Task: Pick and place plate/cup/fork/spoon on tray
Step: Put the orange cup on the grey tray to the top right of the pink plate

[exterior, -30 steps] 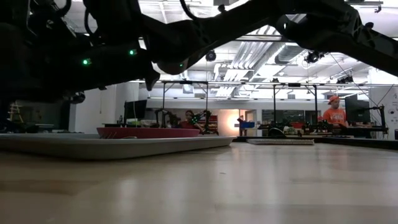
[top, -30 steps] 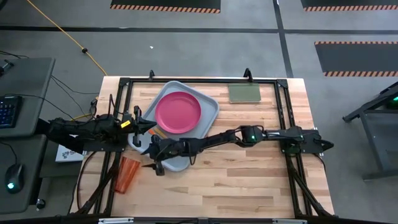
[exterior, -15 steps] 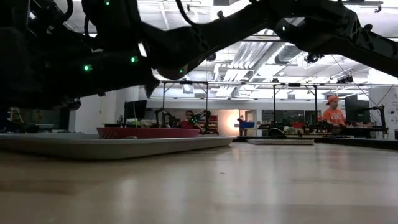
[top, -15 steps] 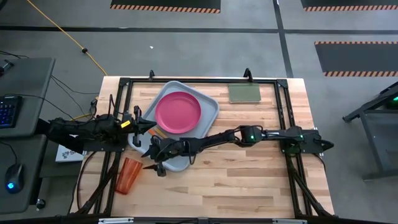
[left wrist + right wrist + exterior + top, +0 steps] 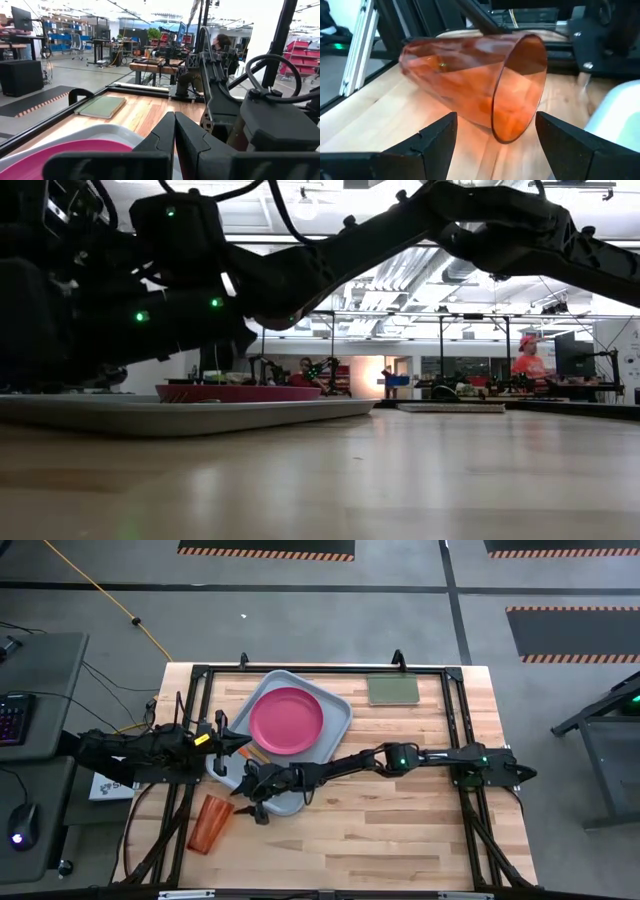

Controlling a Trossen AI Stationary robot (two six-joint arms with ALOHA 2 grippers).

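The orange cup (image 5: 208, 824) lies on its side on the wood table, left of the grey-blue tray's (image 5: 335, 705) near corner; in the right wrist view the cup's (image 5: 470, 95) mouth faces the camera. My right gripper (image 5: 250, 814) is open and low at the tray's near left corner, its fingers (image 5: 437, 142) standing apart on either side in front of the cup's mouth. The pink plate (image 5: 287, 720) lies in the tray. An orange-handled utensil (image 5: 257, 753) lies on the tray; fork or spoon, I cannot tell. My left gripper (image 5: 243, 744) is shut and empty above the tray's left edge.
A flat green pad (image 5: 392, 689) lies on the wood just right of the tray's far right corner. A black metal frame (image 5: 455, 730) runs around the work area. The right arm (image 5: 400, 757) stretches across the table's middle. Bare wood lies near and right of the tray.
My right gripper has come down lower toward the table beside the cup, staying open. The cup still lies on its side in about the same place.
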